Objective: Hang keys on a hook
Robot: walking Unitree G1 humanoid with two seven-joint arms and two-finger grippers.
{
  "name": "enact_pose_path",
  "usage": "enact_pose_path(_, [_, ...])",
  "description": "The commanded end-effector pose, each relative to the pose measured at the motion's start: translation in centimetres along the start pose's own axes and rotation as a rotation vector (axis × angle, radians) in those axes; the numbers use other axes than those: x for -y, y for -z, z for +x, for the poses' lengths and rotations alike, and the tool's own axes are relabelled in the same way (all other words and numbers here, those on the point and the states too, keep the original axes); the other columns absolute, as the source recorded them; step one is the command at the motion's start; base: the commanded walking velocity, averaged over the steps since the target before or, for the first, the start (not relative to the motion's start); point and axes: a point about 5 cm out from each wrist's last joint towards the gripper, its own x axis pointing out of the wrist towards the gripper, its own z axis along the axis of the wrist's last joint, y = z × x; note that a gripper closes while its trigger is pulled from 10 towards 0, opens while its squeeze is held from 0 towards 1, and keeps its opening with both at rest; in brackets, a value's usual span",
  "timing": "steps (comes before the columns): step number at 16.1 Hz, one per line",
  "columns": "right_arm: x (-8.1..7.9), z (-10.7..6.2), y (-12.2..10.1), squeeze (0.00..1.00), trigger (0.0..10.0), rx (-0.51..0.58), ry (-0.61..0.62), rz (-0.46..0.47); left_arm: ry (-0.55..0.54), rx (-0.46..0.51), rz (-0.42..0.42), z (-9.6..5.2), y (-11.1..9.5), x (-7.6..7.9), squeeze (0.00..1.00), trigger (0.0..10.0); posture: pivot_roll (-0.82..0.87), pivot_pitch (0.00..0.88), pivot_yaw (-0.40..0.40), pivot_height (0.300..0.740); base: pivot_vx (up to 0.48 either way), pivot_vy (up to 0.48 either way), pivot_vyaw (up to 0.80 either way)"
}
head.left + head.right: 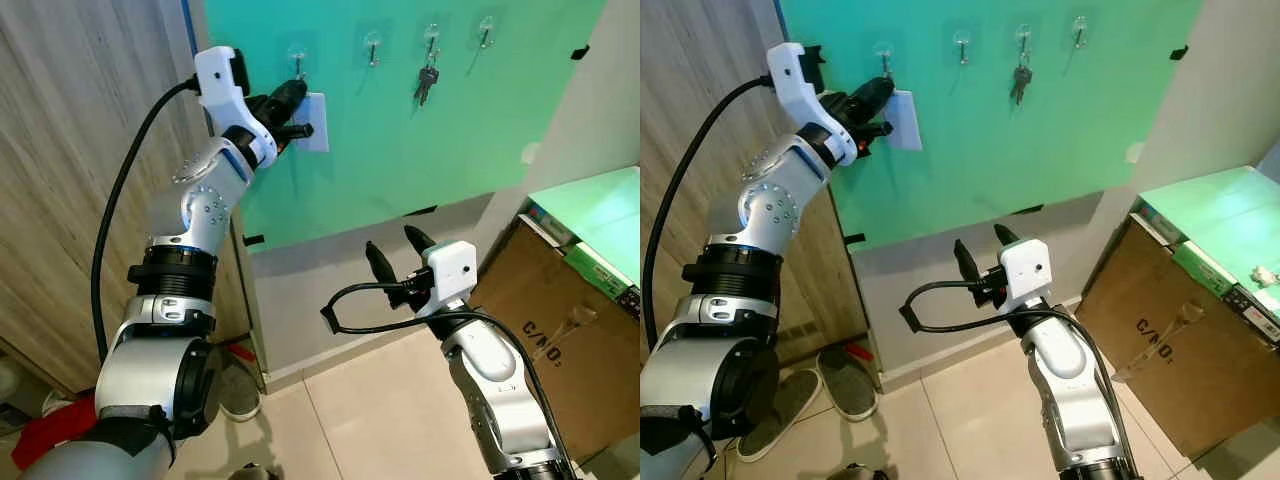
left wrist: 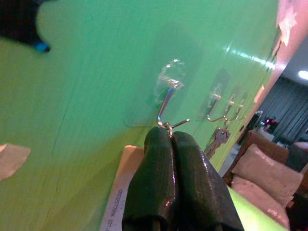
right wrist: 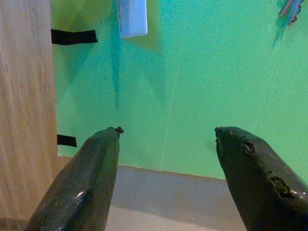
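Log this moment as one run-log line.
left gripper: shut on key ring, at leftmost hook | white tag: hanging below | right gripper: open, idle | keys: on third hook

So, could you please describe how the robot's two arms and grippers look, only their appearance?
Both arms are silver metal with black joint rings. Each wrist carries a white camera box, and a thick black cable loops from it. The left gripper and the right gripper each have two long, glossy black fingers tapering to rounded tips. The left arm also shows a thin blue band near its wrist.
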Motion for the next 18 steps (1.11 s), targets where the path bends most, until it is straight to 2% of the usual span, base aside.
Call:
enact_pose_path(1, [0.1,-0.3,0.2,0.23,10.0,-0.017,-0.005,0.010,-0.047,-0.071,-0.035,0.0,1.3,-0.7,0.00,10.0,0.00,0.000,0.021,0.740,0.000,0.000,0.00])
enact_pose_path(3, [0.1,-0.3,0.2,0.23,10.0,-0.019,-0.005,0.010,-0.048,-0.061,0.073,-0.1,1.3,-0.6,0.00,10.0,0.00,0.000,0.020,0.740,0.000,0.000,0.00])
enact_pose_path(4, [0.1,-0.4,0.2,0.23,10.0,-0.020,-0.004,0.009,-0.023,0.019,0.245,-0.1,0.3,0.4,0.00,10.0,0.00,0.000,0.019,0.740,0.000,0.000,0.00])
enact_pose_path(5, [0.1,-0.4,0.3,0.22,10.0,-0.021,-0.004,0.009,-0.018,0.057,0.331,-0.1,-0.2,1.0,1.00,10.0,0.00,0.000,0.019,0.740,0.000,0.000,0.00])
enact_pose_path(6, [0.1,-0.4,0.3,0.22,10.0,-0.021,-0.004,0.008,-0.009,0.085,0.399,-0.1,-0.6,1.6,1.00,10.0,0.00,0.000,0.019,0.740,0.000,0.000,0.00])
enact_pose_path(7, [0.1,-0.4,0.3,0.23,10.0,-0.022,-0.004,0.008,0.001,0.100,0.419,-0.2,-0.7,2.1,1.00,10.0,0.00,0.000,0.020,0.740,0.000,0.000,0.00])
enact_pose_path(12, [0.0,-0.5,0.4,0.23,10.0,-0.028,-0.005,0.010,0.004,0.076,0.394,-1.0,0.5,2.7,1.00,10.0,0.01,0.003,0.023,0.740,0.000,0.000,0.00])
enact_pose_path(15, [0.1,-0.7,0.5,0.22,10.0,-0.031,-0.006,0.007,-0.031,0.026,0.381,-3.4,2.1,2.0,1.00,10.0,0.02,0.002,0.025,0.740,0.000,0.000,0.00])
enact_pose_path(17, [0.3,-0.8,0.5,0.23,10.0,-0.033,-0.001,0.005,-0.110,0.010,0.455,-6.2,3.3,0.9,1.00,10.0,0.03,0.000,0.028,0.740,0.000,0.000,0.00])
enact_pose_path(18, [0.4,-0.9,0.4,0.23,10.0,-0.033,0.000,0.005,-0.128,0.006,0.467,-6.8,3.6,0.6,1.00,10.0,0.03,0.000,0.028,0.740,0.000,0.000,0.00])
